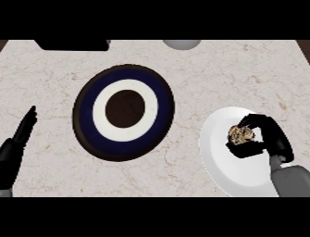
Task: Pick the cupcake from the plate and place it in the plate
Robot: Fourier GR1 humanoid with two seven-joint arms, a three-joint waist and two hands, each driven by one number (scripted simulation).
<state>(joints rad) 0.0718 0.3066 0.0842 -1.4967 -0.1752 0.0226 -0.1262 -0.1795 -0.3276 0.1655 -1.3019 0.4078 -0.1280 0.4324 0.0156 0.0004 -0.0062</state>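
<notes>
Cupcake point(241, 135), small, brown, crumbly-looking top, sits on the white plate point(229, 173) at lower right of frame. Right hand point(270, 134) curls round it, fingers and thumb pinching its sides. Likely risk: the soft cake tips or slips out on the lift if the pinch sits off-centre. Dark round plate point(124, 112) with blue and white rings lies centre frame, well apart. Left hand point(10, 152) rests at lower left, fingers straight. Counter point(253, 69) is pale, veined marble.
</notes>
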